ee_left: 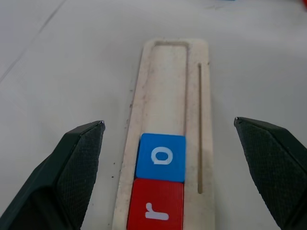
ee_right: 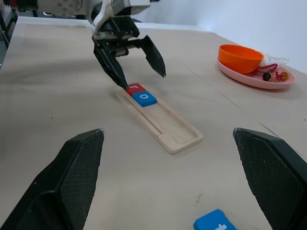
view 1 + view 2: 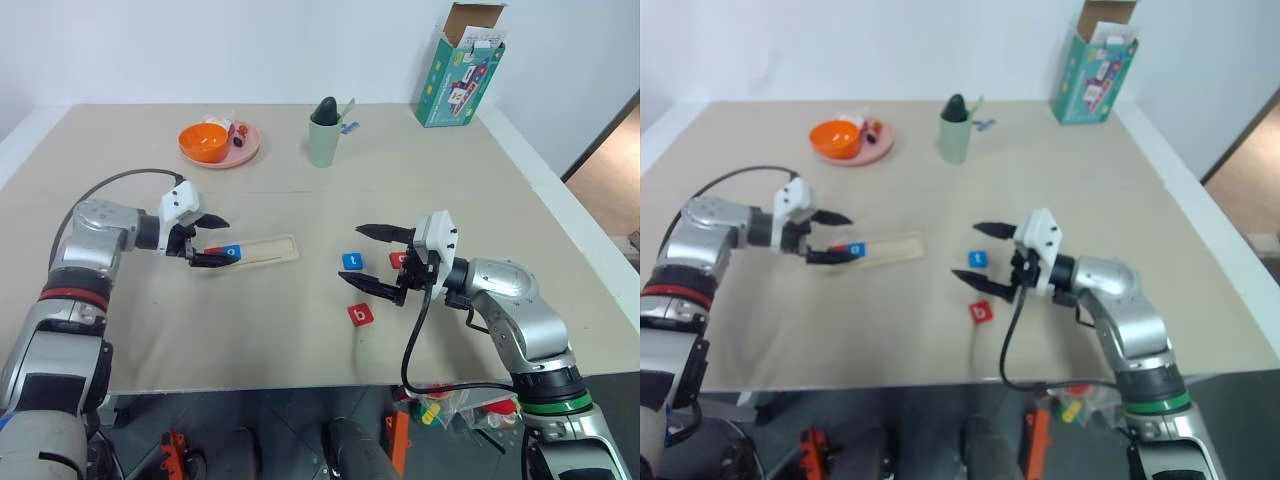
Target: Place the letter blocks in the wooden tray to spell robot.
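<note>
- Left gripper (image 3: 207, 240): spread wide, empty, hovering over the near-left end of the wooden tray (image 3: 270, 249), at about 9 o'clock from the surface (image 3: 300, 330) centre.
- Tray slot: two of five filled; red block (image 1: 156, 204) reading "r" at the end, blue block (image 1: 161, 156) reading "o" touching it; rest of the slot bare.
- Left to do, by judgement: "b", second "o" and "t", three blocks.
- Loose on the surface at about 3 o'clock from the tray: blue block (image 3: 351, 261) reading "t"; red block (image 3: 360, 314) reading "b" nearer the front edge; a third red block (image 3: 398, 260), letter hidden behind the right gripper.
- Right gripper (image 3: 366, 258): spread wide, empty, hanging among these loose blocks.
- Far at about 1 o'clock: green box (image 3: 459, 75), printing too small to read.
</note>
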`<state>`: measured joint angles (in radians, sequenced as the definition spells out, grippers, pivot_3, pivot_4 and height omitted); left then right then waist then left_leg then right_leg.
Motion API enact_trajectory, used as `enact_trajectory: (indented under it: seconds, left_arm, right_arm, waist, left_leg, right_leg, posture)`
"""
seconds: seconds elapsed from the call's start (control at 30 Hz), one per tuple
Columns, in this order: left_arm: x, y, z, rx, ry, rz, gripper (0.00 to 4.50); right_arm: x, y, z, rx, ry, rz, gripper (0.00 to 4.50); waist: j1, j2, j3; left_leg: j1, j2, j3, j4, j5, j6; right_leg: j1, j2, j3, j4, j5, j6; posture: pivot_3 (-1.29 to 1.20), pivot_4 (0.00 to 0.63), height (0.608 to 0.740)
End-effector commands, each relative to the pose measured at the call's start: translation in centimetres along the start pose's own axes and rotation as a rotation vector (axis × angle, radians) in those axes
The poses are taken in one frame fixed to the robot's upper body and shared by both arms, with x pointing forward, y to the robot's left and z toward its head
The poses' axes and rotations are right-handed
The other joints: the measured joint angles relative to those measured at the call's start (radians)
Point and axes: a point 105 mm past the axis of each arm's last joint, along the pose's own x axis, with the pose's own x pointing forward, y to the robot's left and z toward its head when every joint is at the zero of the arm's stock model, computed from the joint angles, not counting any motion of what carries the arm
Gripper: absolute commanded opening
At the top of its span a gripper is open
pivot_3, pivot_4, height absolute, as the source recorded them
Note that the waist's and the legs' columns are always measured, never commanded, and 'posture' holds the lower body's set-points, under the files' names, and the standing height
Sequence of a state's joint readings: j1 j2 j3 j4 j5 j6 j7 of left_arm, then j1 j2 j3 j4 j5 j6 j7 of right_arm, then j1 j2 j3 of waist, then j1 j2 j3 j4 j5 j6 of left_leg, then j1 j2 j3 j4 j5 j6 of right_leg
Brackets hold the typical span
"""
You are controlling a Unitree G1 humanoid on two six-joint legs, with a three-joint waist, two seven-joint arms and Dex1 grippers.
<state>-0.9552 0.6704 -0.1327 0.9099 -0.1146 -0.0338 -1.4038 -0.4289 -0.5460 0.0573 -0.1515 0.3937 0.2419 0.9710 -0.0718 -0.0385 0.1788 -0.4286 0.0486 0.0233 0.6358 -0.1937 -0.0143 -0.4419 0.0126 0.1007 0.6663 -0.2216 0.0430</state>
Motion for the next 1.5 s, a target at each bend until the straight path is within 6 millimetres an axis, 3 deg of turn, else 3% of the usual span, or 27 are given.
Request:
enact_trajectory:
  seconds: [0.03, 0.5, 1.47, 1.5]
  left_arm:
    - [0.0, 0.7, 1.1, 0.001, -0.026, 0.000, 4.50]
    - [2.3, 0.7, 0.9, 0.064, 0.050, -0.026, 4.50]
    - [2.1, 0.7, -2.8, -0.098, 0.119, 0.039, 4.50]
    - [2.0, 0.6, -3.0, -0.101, 0.125, 0.038, 4.24]
  right_arm:
    - [0.3, 0.5, 1.2, -0.040, -0.034, 0.003, 4.46]
    - [0.0, 0.9, 0.7, -0.029, -0.029, -0.018, 4.46]
    - [-1.1, 1.4, 0.1, -0.029, 0.008, -0.061, 4.46]
    - [-1.1, 1.4, 0.1, -0.028, 0.009, -0.061, 4.49]
  waist:
    - [0.002, 0.000, 0.000]
    - [0.002, 0.000, 0.000]
    - [0.001, 0.000, 0.000]
    - [0.000, 0.000, 0.000]
  left_leg:
    - [0.000, 0.000, 0.000, 0.000, 0.000, 0.000]
    - [-0.001, 0.000, -0.002, 0.003, 0.001, -0.001]
    - [0.002, 0.000, -0.004, 0.004, 0.001, -0.001]
    - [0.002, 0.000, -0.004, 0.004, 0.001, -0.001]
  right_leg:
    - [0.000, 0.000, 0.000, 0.000, -0.001, 0.001]
    - [0.001, 0.000, -0.001, 0.001, 0.002, 0.002]
    - [0.002, 0.001, -0.002, 0.005, 0.002, 0.001]
    - [0.002, 0.001, -0.002, 0.005, 0.002, 0.001]
  posture:
    - [0.00, 0.150, 0.740]
    - [0.00, 0.150, 0.740]
    - [0.00, 0.150, 0.740]
    - [0.00, 0.150, 0.740]
